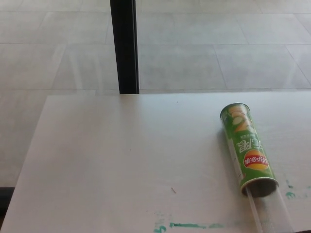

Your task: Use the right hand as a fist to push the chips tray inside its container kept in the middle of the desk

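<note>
On the desk (107,160) lies one green chips can (247,148), one clear tray (272,211) protruding; neither hand visible.

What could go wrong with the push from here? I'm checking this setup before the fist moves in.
The green chips can lies on its side, so an off-axis push could probably roll or skid it across the smooth desk rather than seat the tray. The clear tray sticks out of the near end and runs off the bottom edge, so its end is hidden. Neither hand is in view.
</note>
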